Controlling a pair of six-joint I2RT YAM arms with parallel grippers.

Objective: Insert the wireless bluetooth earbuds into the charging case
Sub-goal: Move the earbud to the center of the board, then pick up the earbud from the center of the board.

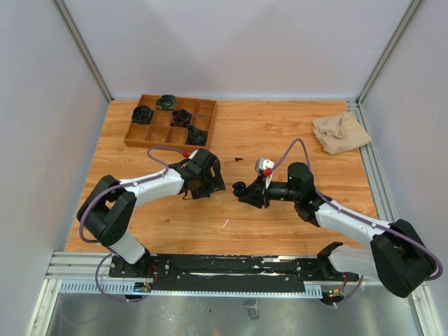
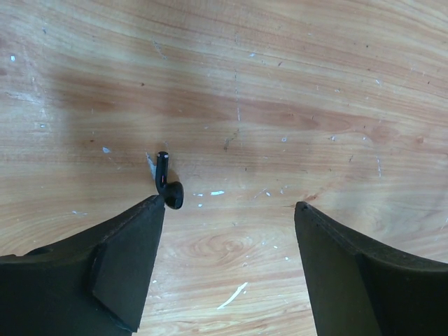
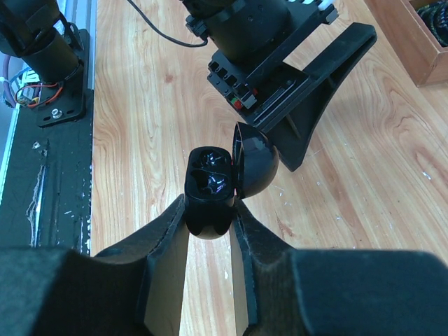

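Note:
A black earbud (image 2: 168,185) lies on the wooden table, its round head right at the tip of my left gripper's left finger (image 2: 133,245). My left gripper (image 2: 229,203) hangs open just above the table with nothing between its fingers. My right gripper (image 3: 210,204) is shut on a black charging case (image 3: 208,185), held above the table with its lid (image 3: 256,162) swung open to the right and its two sockets showing. In the top view the two grippers (image 1: 213,187) (image 1: 245,190) face each other at mid-table, and a tiny dark piece (image 1: 239,159) lies just behind them.
A wooden compartment tray (image 1: 148,134) at the back left holds several dark cases. A crumpled beige cloth (image 1: 341,131) lies at the back right. A thin pale sliver (image 2: 232,295) lies on the table between my left fingers.

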